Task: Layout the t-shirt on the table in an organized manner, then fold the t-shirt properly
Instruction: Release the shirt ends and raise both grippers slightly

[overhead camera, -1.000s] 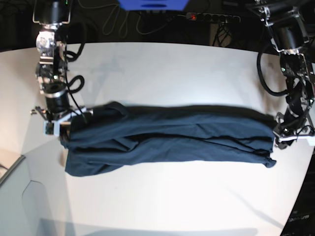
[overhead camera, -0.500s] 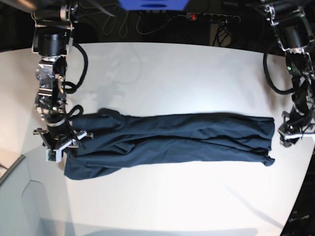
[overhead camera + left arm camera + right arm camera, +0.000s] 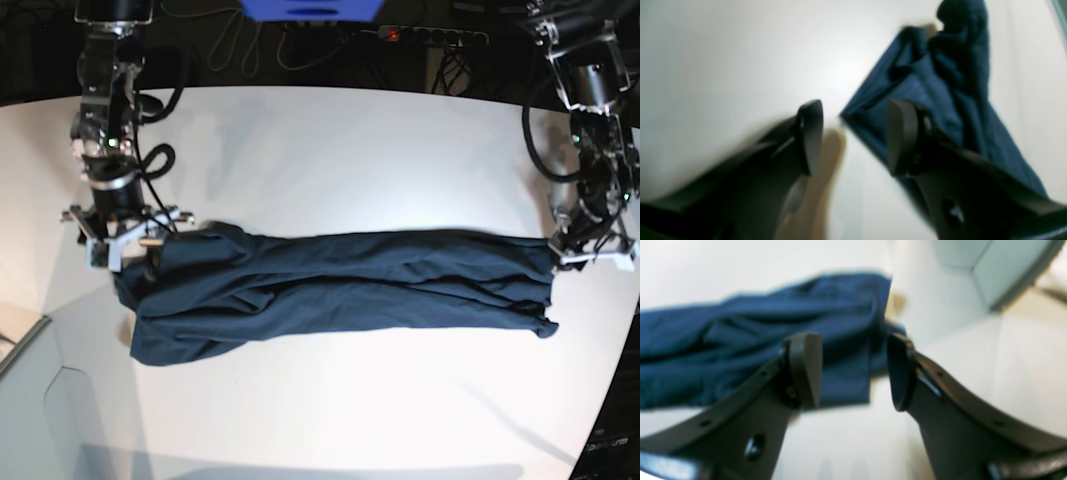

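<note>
The dark navy t-shirt (image 3: 340, 285) lies bunched into a long band across the white table (image 3: 330, 150), its ends at the base view's left and right. My right gripper (image 3: 128, 250) hovers over the band's left end, open; the wrist view shows the t-shirt (image 3: 740, 350) lying behind the parted jaws of the right gripper (image 3: 853, 371), with nothing pinched. My left gripper (image 3: 588, 258) sits just off the band's right end. In its wrist view the left gripper (image 3: 855, 136) is open and a corner of the t-shirt (image 3: 940, 100) lies just beyond it on the table (image 3: 723, 50).
A power strip (image 3: 430, 36), cables and a blue object (image 3: 310, 10) sit behind the table's far edge. At the front left the tabletop curves off to a lower grey panel (image 3: 40, 420). The right end of the shirt is near the table's right edge (image 3: 625, 330).
My right gripper has opened and let go of the shirt's left end, then shifted toward the back. The band has settled flatter and narrower. My left gripper moved slightly back.
</note>
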Controlling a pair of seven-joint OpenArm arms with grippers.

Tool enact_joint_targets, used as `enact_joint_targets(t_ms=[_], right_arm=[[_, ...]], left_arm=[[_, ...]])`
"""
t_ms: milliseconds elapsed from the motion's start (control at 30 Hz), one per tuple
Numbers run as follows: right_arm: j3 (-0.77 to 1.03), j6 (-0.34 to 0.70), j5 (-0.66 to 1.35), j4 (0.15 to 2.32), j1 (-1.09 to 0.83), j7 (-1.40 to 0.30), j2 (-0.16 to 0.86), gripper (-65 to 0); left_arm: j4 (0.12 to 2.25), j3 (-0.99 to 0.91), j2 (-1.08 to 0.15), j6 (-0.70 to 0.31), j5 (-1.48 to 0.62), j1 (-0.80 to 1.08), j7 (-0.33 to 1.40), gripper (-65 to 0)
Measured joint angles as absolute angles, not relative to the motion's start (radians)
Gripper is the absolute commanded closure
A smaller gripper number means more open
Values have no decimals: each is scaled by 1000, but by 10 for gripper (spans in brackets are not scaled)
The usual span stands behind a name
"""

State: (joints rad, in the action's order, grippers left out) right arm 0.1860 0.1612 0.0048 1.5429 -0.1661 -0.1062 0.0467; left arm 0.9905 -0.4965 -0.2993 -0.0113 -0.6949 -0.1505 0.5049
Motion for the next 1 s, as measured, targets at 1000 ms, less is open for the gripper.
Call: enact_joint_targets(t_ms=[1000], right_arm=[[193, 161, 5, 1607, -311, -105, 33, -317]], left_arm=[[890, -363, -293, -5, -693, -216, 426, -264]])
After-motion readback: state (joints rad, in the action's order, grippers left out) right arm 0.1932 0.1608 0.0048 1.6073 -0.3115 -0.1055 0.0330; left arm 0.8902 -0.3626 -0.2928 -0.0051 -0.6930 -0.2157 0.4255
